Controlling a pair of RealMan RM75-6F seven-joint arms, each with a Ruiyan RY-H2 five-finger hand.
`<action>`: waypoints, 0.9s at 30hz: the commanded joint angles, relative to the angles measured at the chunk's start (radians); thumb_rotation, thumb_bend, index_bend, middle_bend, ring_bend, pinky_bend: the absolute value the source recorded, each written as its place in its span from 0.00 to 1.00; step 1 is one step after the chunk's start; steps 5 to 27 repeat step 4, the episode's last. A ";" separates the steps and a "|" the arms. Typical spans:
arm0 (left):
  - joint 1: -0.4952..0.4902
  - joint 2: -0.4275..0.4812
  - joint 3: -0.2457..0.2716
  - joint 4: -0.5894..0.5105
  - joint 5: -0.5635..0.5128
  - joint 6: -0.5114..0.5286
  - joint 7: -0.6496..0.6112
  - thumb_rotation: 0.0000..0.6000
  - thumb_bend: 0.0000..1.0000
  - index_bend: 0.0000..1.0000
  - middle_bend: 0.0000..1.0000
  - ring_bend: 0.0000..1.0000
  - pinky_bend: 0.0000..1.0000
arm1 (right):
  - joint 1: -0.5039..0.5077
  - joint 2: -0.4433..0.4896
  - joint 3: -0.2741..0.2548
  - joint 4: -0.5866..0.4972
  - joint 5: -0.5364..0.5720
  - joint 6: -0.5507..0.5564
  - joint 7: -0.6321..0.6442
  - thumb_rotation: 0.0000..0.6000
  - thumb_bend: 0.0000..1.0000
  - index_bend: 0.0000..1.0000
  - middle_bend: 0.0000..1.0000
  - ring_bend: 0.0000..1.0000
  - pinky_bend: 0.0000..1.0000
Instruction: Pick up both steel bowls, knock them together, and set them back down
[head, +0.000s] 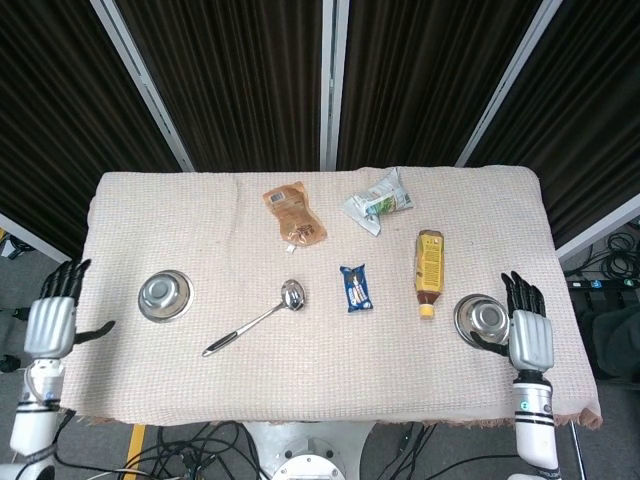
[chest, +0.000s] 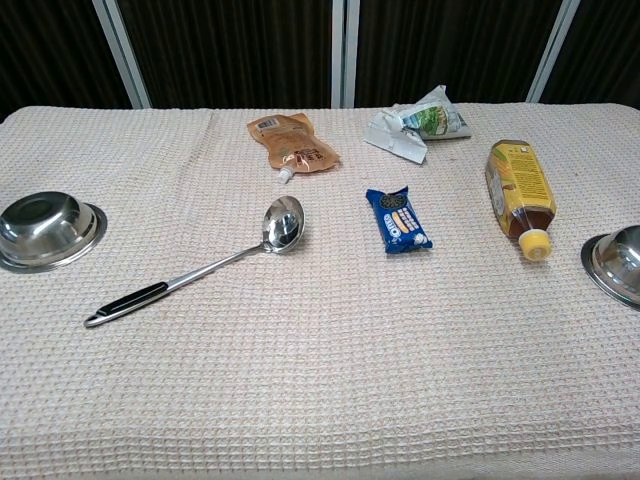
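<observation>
One steel bowl (head: 165, 296) sits upside down on the cloth at the left; the chest view shows this left bowl (chest: 48, 231) by the table's left edge. The other steel bowl (head: 481, 319) rests at the right, cut off by the frame edge in the chest view as the right bowl (chest: 613, 262). My left hand (head: 52, 322) hangs off the table's left side, fingers spread, well apart from its bowl. Just right of the right bowl, my right hand (head: 528, 336) is open with its thumb near the rim. Neither hand shows in the chest view.
A ladle (head: 256, 318) lies diagonally left of centre. A blue snack pack (head: 356, 287), a yellow bottle (head: 430, 270), an orange pouch (head: 294, 213) and a crumpled wrapper (head: 378, 202) lie across the middle and back of the table (head: 320, 390).
</observation>
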 joint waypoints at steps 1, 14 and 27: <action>0.113 0.013 0.023 -0.105 -0.041 0.085 0.075 1.00 0.00 0.03 0.04 0.00 0.15 | -0.027 -0.025 -0.018 0.043 -0.039 0.018 0.044 1.00 0.00 0.00 0.00 0.00 0.00; 0.152 0.012 0.039 -0.119 -0.030 0.119 0.080 1.00 0.00 0.03 0.04 0.00 0.15 | -0.041 -0.035 -0.024 0.062 -0.059 0.025 0.067 1.00 0.00 0.00 0.00 0.00 0.00; 0.152 0.012 0.039 -0.119 -0.030 0.119 0.080 1.00 0.00 0.03 0.04 0.00 0.15 | -0.041 -0.035 -0.024 0.062 -0.059 0.025 0.067 1.00 0.00 0.00 0.00 0.00 0.00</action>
